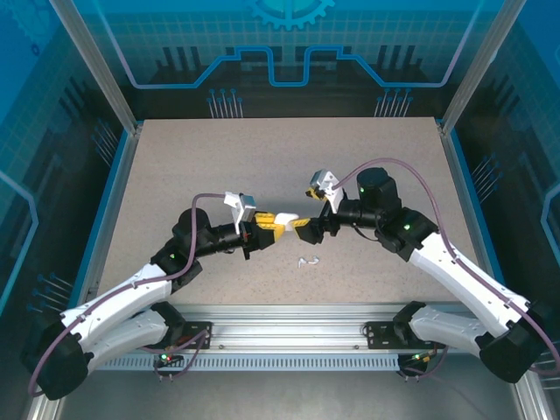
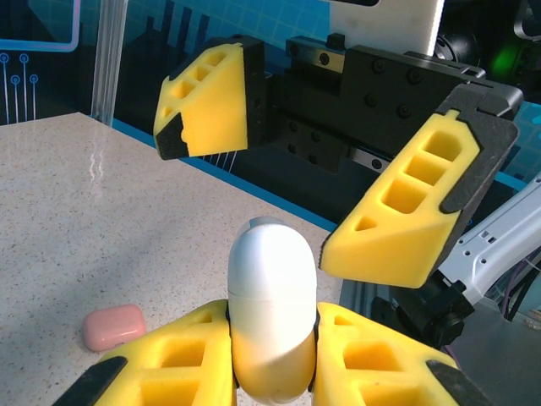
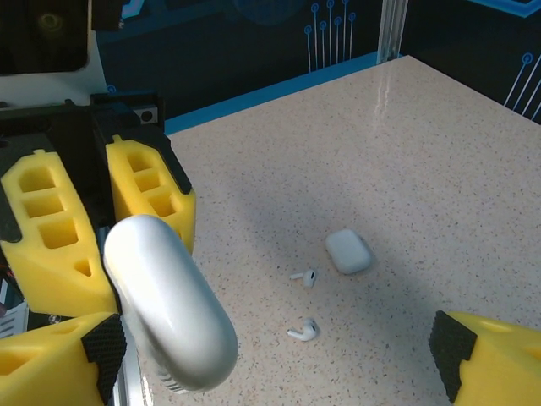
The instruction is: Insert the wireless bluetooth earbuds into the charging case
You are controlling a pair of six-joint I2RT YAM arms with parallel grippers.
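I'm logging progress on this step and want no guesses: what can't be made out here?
Held white case: lower end hidden inside the left end effector, left wrist view.
Two earbuds: too small in the top view to tell their pose.
Pink case: shut, so contents hidden, left wrist view.

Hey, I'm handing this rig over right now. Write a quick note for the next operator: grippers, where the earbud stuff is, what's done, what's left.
Left gripper: shut on the white charging case, held above the table; its lid looks closed.
Right gripper: open, fingers spread either side of that case's far end, not touching it.
Loose on the table: a white earbud and a second earbud, next to a small white case; a pink case lies apart.
Done: case in hand. Left: open the lid, pick up each earbud, seat both inside.
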